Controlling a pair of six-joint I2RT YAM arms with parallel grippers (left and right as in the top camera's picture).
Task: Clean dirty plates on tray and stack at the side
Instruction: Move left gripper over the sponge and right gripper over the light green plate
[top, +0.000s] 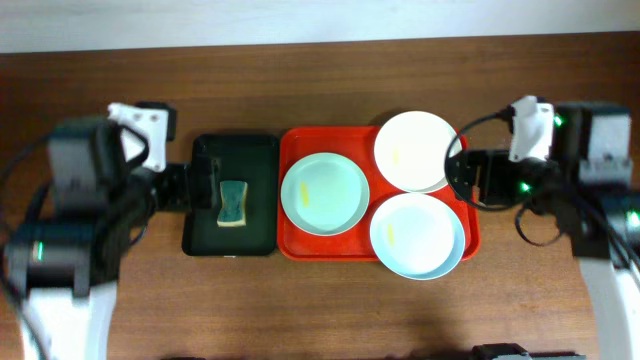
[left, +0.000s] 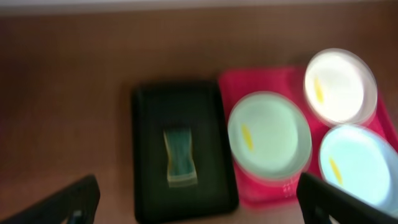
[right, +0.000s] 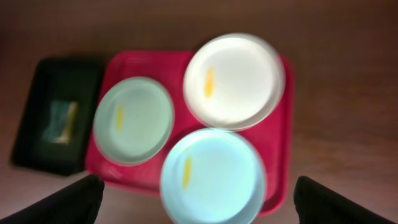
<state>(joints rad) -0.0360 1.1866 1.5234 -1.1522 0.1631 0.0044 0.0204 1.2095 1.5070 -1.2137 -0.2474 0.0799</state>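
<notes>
Plates are seen lying on the red tray (top: 291, 150) at the middle of the wooden table (top: 320, 300), three in all, none stacked. The pale green plate (top: 325, 193) is placed at 9 o'clock on the tray. The white plate (top: 414, 150) is set at 1 o'clock, its edge carried past the tray's far rim. The pale blue plate (top: 417, 235) is found at 5 o'clock, overhanging the near rim. A small yellow smear is shown on each plate. The three are packed close together; whether their rims touch cannot be told.

At 9 o'clock from the red tray, just beside it, a dark tray (top: 258, 160) is laid, and a green-and-yellow sponge (top: 233, 203) is rested at its centre.

The left gripper (top: 208, 186) is held at the dark tray's 9 o'clock edge, its jaws spread wide with nothing between them. The right gripper (top: 452, 177) is held at the red tray's 3 o'clock edge, jaws likewise spread wide, and nothing is grasped. Both wrist views are blurred.
</notes>
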